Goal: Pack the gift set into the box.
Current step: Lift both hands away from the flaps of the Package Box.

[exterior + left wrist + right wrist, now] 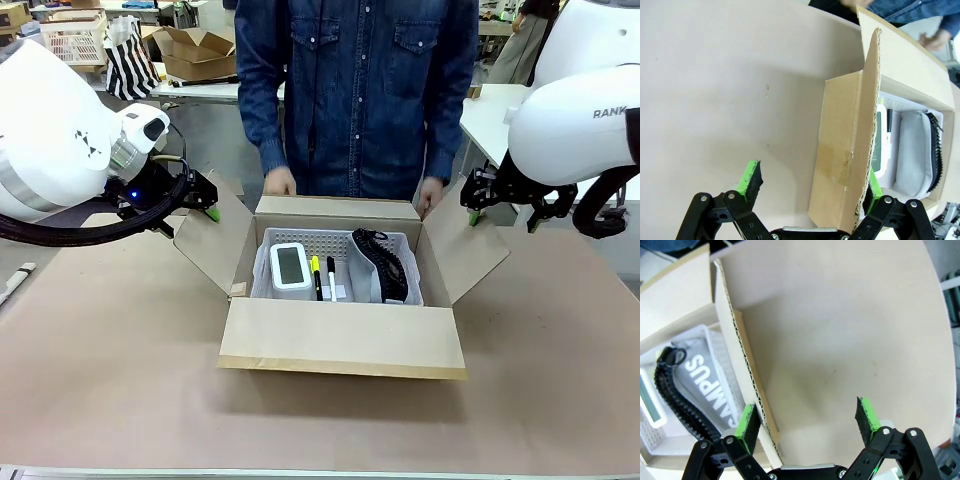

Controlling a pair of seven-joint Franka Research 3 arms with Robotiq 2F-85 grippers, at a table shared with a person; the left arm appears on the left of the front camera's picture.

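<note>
**Both claws at the open box.** My two claws stand apart, holding nothing. The gift set [335, 265] already sits inside the box [340, 345]. The box rests mid-worktop [120, 380], its four flaps open, its long axis running from my left arm to my right. My left claw [203, 196] hangs just beside the upper edge of the left flap [212, 243]; in the left wrist view that edge rises between the pads. My right claw [500, 205] hangs likewise at the right flap [468, 250]. The person's hand [280, 182] is at the far flap [335, 207]. Judged next step: fold the end flaps inward, each arm taking its nearer flap.
</note>
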